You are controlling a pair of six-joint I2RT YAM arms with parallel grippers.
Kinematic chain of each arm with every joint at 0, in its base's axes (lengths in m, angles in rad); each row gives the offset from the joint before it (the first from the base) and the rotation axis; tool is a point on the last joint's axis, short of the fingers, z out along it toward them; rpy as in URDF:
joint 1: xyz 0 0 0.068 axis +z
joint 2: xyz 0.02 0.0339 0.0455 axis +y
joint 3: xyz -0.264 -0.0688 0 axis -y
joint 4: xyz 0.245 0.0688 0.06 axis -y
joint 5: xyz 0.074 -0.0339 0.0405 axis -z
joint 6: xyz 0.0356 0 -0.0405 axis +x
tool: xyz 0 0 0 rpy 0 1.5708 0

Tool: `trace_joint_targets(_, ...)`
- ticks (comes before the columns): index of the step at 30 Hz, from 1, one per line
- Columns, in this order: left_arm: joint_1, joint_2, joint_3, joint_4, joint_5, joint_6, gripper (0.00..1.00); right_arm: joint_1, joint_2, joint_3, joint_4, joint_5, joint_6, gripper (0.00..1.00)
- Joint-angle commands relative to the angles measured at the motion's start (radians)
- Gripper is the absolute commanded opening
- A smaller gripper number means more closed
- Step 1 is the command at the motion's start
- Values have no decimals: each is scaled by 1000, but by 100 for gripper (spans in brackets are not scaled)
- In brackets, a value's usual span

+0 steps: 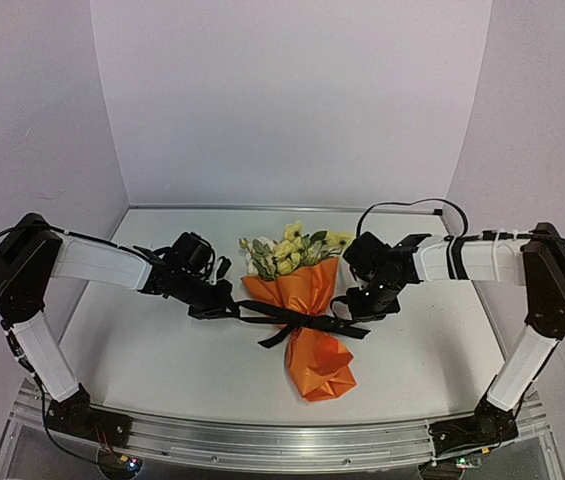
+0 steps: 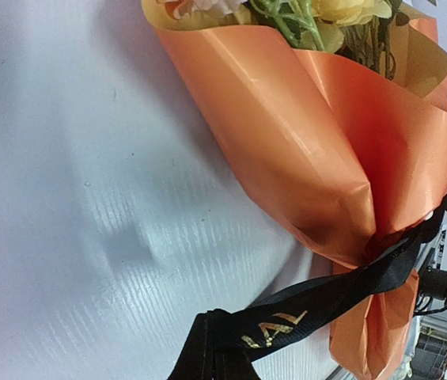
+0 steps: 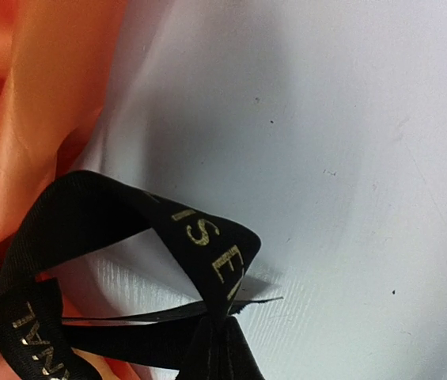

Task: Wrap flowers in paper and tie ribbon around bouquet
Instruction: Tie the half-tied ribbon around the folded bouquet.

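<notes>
Nearest the arm bases, the bouquet (image 1: 307,320) lies on the white worktop (image 1: 142,350) with its crumpled orange paper (image 1: 314,365) tail pointing toward them. The black ribbon (image 1: 297,318) crosses its pinched waist in a knot, with loose ends trailing over the tail. At that waist the left fingers (image 1: 220,305) and right fingers (image 1: 347,305) sit on either side. From above they are dark shapes merging with the ribbon, so the grip itself is hard to make out there. Each wrist camera shows its own fingers. In each, the ribbon runs into the dark fingertips at the bottom edge, which fits both pairs being closed tight on a ribbon end.

The left wrist view shows what the top view cannot: the ribbon biting into the paper where the cone narrows, the yellow inner face at the cone's mouth, and gold lettering, only partly readable. The right wrist view shows a folded loop of ribbon standing off the worktop, a broad band of orange paper at the left edge, and no blooms.

Farthest away, the flowers (image 1: 297,250) spill from the cone's mouth. The left wrist view cuts them off at its top edge.
</notes>
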Motion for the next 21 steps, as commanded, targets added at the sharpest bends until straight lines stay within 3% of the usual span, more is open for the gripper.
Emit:
trace_joint_targets(1, 23, -61, -21, -24, -49, -9, 0, 3, -49, -18, -41, 73, -31, 0)
trace_joint_targets(21, 120, -82, -60, -46, -78, -36, 0, -29, -130, -128, -55, 112, -42, 0)
